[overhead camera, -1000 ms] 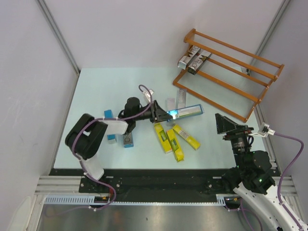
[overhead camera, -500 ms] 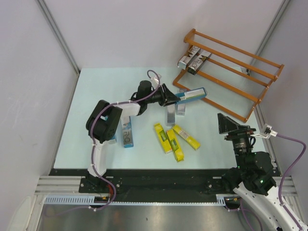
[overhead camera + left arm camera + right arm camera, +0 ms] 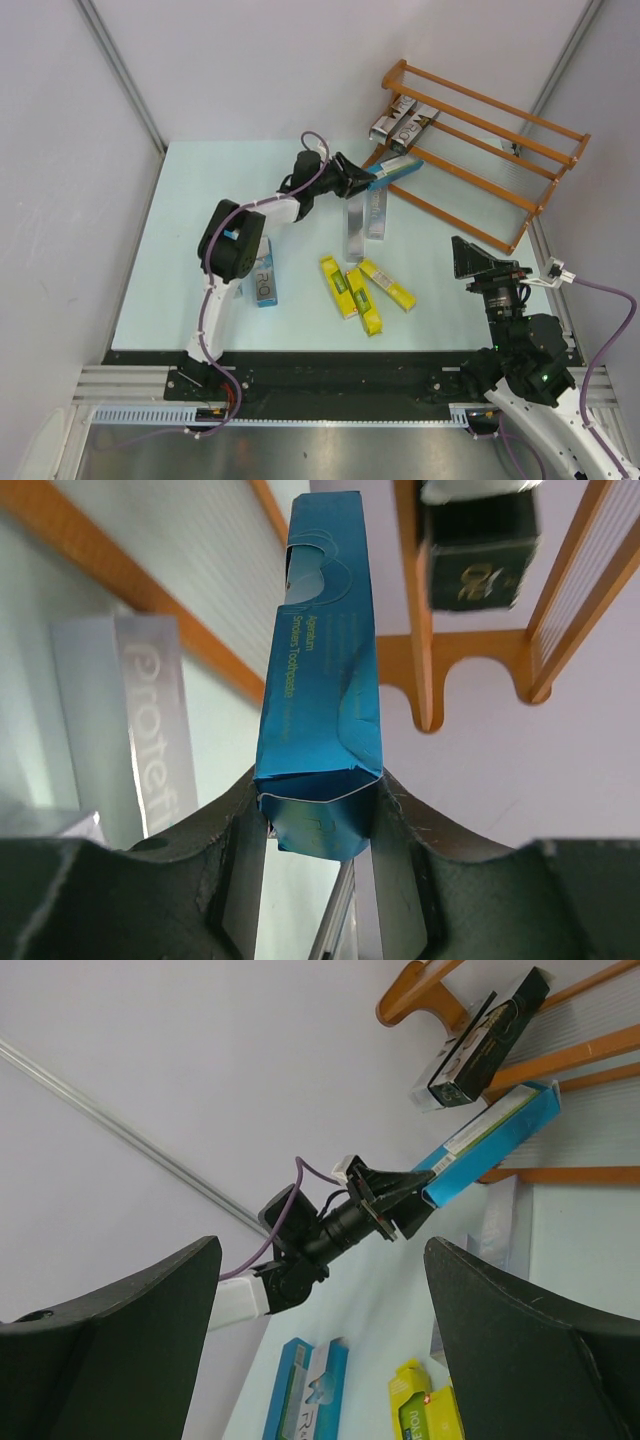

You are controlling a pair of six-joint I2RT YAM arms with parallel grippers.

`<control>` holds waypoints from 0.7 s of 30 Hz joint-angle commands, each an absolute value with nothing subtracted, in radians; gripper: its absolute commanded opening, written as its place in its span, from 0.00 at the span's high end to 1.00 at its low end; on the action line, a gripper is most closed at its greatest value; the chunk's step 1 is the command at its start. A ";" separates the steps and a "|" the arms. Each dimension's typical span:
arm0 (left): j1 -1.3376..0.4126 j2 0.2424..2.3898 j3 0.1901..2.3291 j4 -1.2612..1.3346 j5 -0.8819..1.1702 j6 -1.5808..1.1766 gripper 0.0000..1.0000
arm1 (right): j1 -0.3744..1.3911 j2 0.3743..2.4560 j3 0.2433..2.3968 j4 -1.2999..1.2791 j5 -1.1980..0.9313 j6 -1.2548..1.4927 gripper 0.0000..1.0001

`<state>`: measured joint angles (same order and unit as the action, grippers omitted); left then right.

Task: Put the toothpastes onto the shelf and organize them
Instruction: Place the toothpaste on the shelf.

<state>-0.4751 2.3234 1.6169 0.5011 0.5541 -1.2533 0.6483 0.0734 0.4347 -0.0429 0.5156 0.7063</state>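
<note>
At the left of the bench (image 3: 190,210) a blue carton (image 3: 262,282) lies flat, not yet picked up. Right of it, three yellow cartons (image 3: 340,288) lie near one another toward the near edge, and two silver-grey cartons (image 3: 353,235) lie just beyond them.

The left arm reaches out over these. Its left hand (image 3: 365,180) is clamped on one end of a blue toothpaste carton (image 3: 397,170), which it holds off the bench with the far end pointing at the left corner of the shelf (image 3: 490,103). The wrist view shows the jaws pressed against both sides of the carton. Whether its tip already touches a lower rail is hard to say from above.

Two silver-grey cartons on the shelf (image 3: 400,125) already rest at the left end of the upper tier.

At the far right, the right hand (image 3: 475,258) hovers open and empty near the shelf's front corner.

The step in hand looks like delivering this blue carton. Next, it likely needs to be lined up with the rails, lowered onto a tier and released.
</note>
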 commanded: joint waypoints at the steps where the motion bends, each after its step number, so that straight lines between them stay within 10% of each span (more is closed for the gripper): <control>1: -0.471 2.341 1.749 0.497 0.502 -1.290 0.73 | 0.643 0.063 0.469 -0.034 0.541 0.712 0.12; 21: -0.509 2.505 1.911 0.502 0.287 -1.436 0.65 | 0.643 0.064 0.471 -0.054 0.538 0.707 0.12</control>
<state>-0.4892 2.5084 1.8404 0.4454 0.3744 -1.3777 0.6476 0.0734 0.4347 -0.0528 0.5156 0.7071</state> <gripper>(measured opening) 0.448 0.879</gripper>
